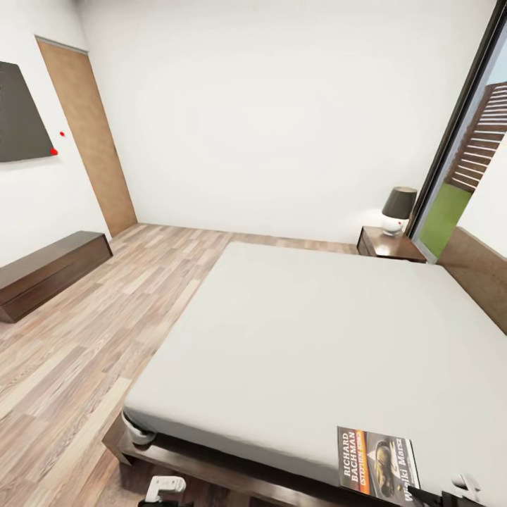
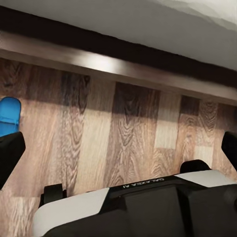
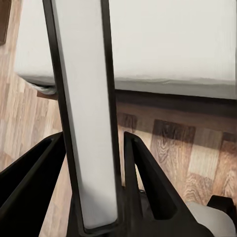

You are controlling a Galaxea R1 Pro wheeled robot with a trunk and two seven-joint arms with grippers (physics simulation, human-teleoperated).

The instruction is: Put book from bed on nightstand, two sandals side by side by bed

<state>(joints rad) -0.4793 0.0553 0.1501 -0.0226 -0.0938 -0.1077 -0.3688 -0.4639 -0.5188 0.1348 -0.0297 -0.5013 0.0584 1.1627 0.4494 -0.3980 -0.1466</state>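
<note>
The book [image 1: 377,463], black and orange with white lettering, is at the near right corner of the bed [image 1: 317,338]. My right gripper [image 1: 431,498] holds it. In the right wrist view the book [image 3: 86,113] stands edge-on with the right gripper [image 3: 94,143] shut on it, mattress and floor beyond. My left gripper [image 2: 119,148] hangs open low over the wood floor beside the bed frame [image 2: 123,64]. The tip of one blue sandal [image 2: 9,116] lies at the edge of that view. The nightstand [image 1: 391,245] stands at the bed's far right corner.
A lamp [image 1: 398,210] sits on the nightstand. A long low dark cabinet [image 1: 49,271] lines the left wall under a dark panel [image 1: 21,113], with a wooden door [image 1: 91,141] beyond. A tall window [image 1: 458,176] fills the right side. Open plank floor [image 1: 105,331] lies left of the bed.
</note>
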